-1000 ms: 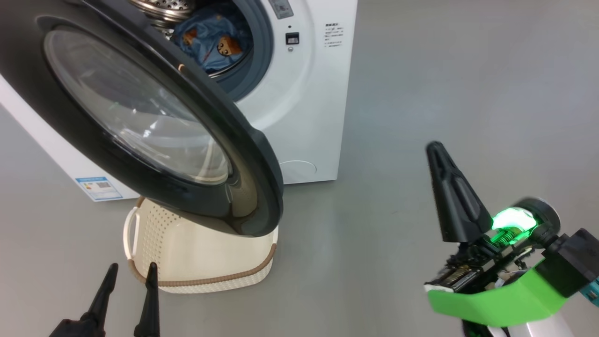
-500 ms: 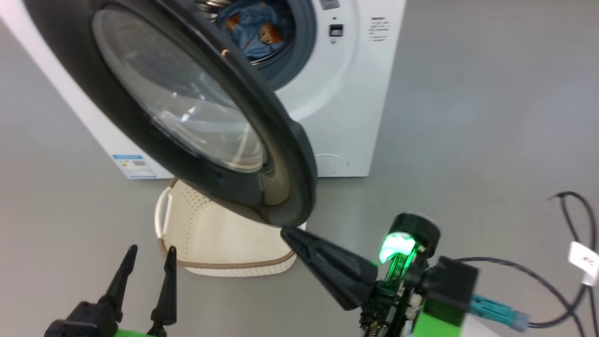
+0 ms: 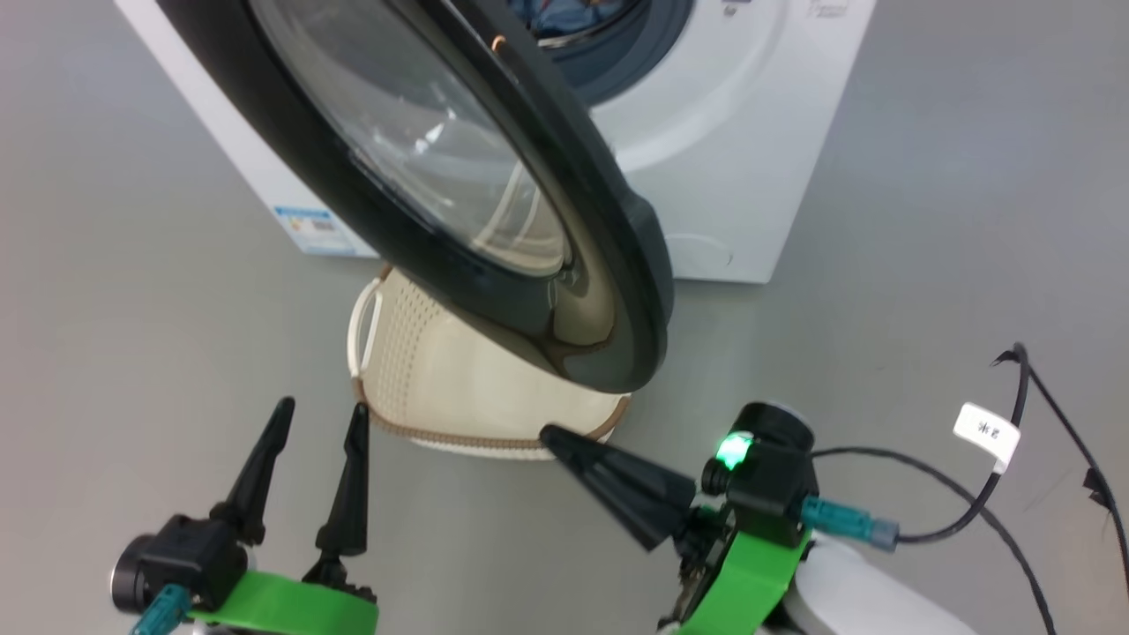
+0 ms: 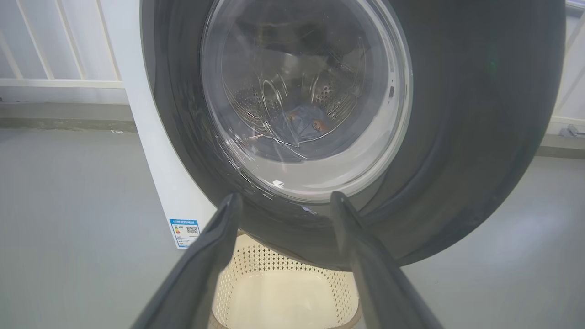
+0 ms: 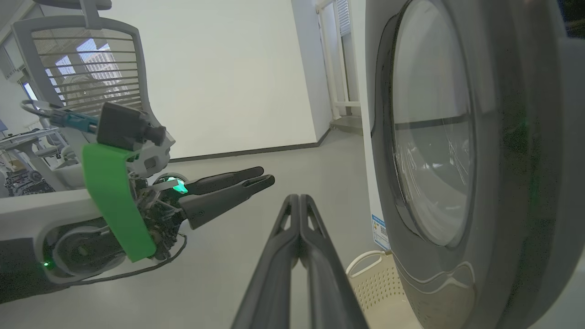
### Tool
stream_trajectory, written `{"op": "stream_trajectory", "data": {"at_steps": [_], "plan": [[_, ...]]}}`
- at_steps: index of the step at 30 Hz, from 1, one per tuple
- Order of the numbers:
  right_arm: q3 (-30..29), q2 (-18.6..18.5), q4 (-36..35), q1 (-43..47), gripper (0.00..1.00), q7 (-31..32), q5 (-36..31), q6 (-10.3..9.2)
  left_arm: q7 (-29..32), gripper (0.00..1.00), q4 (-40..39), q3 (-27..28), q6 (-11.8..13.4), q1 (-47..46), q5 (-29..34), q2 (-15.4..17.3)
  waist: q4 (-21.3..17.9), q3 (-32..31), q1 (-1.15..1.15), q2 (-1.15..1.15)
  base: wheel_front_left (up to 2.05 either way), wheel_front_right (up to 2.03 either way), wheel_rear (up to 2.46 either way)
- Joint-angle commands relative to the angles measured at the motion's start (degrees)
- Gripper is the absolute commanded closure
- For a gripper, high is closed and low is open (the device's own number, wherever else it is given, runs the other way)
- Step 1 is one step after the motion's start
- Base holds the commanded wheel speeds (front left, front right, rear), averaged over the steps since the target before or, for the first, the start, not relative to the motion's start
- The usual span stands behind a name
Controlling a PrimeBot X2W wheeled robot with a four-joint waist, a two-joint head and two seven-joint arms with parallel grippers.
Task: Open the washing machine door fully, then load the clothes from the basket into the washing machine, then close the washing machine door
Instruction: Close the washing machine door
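Adjoining grey floor point(image 5: 219, 256) and white wall point(image 5: 237, 68)

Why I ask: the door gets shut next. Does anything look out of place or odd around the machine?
Nothing looks spilled or damaged. The clothes lie inside the drum, seen through the washing machine door. The one oddity: the basket sits right under the open door, though apparently below its swing.

Bright, even indoor light all round, hardly any hard shadows on the grey floor point(image 3: 926, 176). The door point(image 3: 617, 265) glass picks up white streaks and reflections, and its black ring shines glossy. Head view's sharp; both wrist views bulge at the edges, bending straight lines. A small green lamp point(image 3: 732, 450) glows.
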Motion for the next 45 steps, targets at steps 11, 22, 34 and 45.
{"op": "stream_trajectory", "data": {"at_steps": [11,22,34,45], "plan": [[-9.2,3.9,5.3,-4.2,1.00,-0.3,-4.9,0.09,-0.4,0.00,-3.2,0.4,-0.2,-6.1,-2.2,0.5,3.5,9.2,0.00,0.00,0.00,0.00,0.00],[-23.5,9.9,6.4,-7.2,1.00,-0.3,-11.0,0.09,-0.4,0.00,-4.0,-1.2,-0.2,-8.3,-2.2,0.5,3.1,12.6,0.00,0.00,0.00,0.00,0.00],[-33.6,13.2,8.2,-14.3,1.00,-0.3,-15.8,0.09,-0.4,0.00,-4.6,-3.3,-0.2,-10.5,-2.4,0.5,3.3,17.2,0.00,0.00,0.00,0.00,0.00],[-39.6,13.8,11.1,-26.6,1.00,-0.3,-17.6,0.09,-0.4,0.00,-5.5,-5.1,-0.2,-13.2,-3.5,0.5,3.9,22.9,0.00,0.00,0.00,0.00,0.00]]}}
